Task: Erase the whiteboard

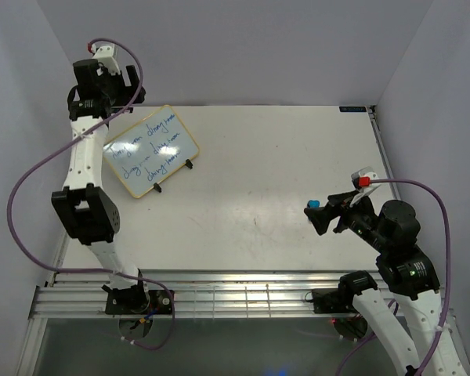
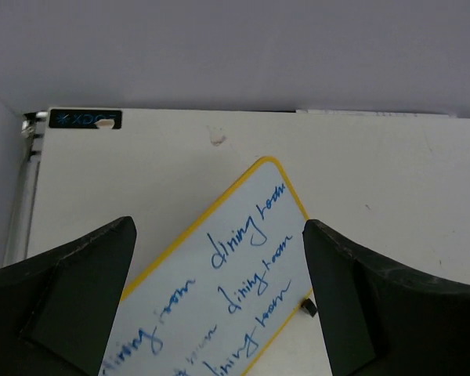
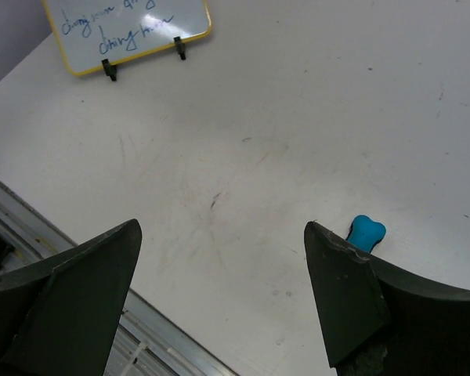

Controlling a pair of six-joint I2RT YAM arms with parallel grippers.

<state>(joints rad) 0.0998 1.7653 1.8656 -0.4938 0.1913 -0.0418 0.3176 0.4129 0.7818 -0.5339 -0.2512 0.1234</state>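
The whiteboard [image 1: 150, 150], yellow-framed on small black feet, stands tilted at the table's back left and bears three lines of blue handwriting. My left gripper [image 1: 130, 92] hovers open over its far corner. In the left wrist view the whiteboard [image 2: 219, 298] lies below and between the open left gripper's [image 2: 219, 235] jaws. My right gripper [image 1: 327, 210] is open and empty over the table's right side. A small blue bone-shaped eraser [image 1: 313, 204] lies on the table by its tip, just outside the right finger in the right wrist view [image 3: 366, 233]. The whiteboard [image 3: 129, 23] shows far off there.
White table [image 1: 266, 172] with grey walls close at the back and both sides. A metal rail [image 1: 235, 298] runs along the near edge by the arm bases. A black label [image 2: 84, 119] sits at the table's back corner.
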